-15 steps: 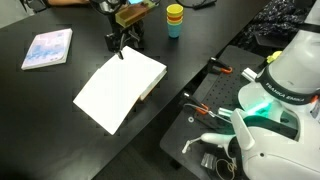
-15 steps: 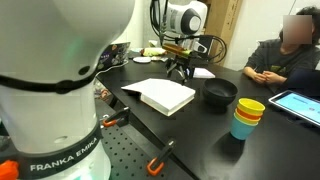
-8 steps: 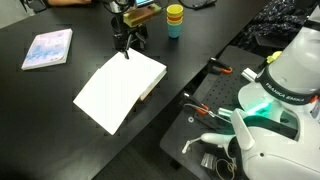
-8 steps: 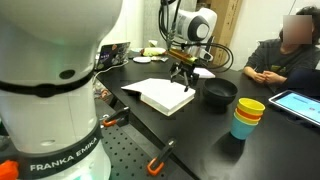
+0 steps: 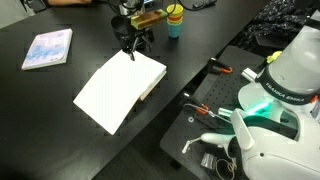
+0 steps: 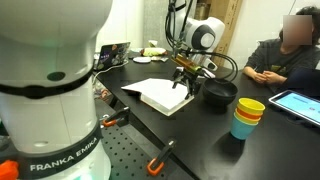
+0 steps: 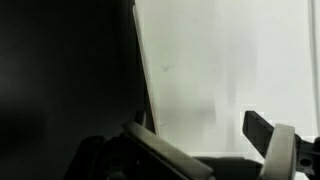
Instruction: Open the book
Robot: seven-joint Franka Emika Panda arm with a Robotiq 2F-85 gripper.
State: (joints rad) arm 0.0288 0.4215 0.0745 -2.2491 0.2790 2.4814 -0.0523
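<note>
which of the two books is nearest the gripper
The thick book showing white pages, with the gripper at its edge. The thin blue-and-pink booklet lies closed, well away from it.

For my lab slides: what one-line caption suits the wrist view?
Open claw above the book, its white page showing, black table at the side.
</note>
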